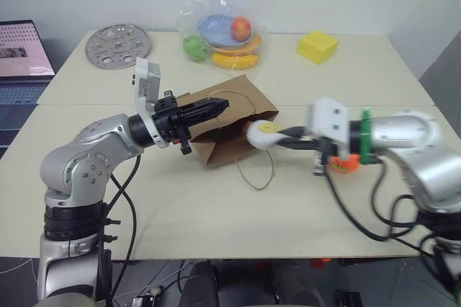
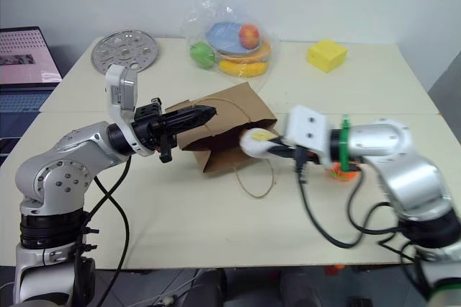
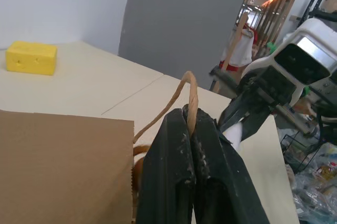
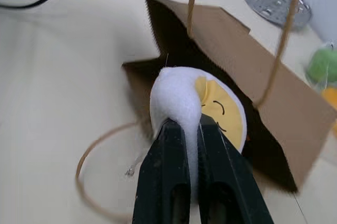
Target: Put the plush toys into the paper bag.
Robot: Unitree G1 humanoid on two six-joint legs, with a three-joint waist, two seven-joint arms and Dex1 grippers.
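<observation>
The paper bag lies on its side mid-frame on the tabletop, long axis slanting from upper left to lower right, its mouth facing the near table edge. The left tool is clenched on one handle. The right tool grips the white egg plush at the mouth. The orange ball plush sits under the right arm.

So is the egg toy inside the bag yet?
Not yet. The right claw pinches the egg toy just at the bag's open mouth, while the left claw lifts a handle.
</observation>
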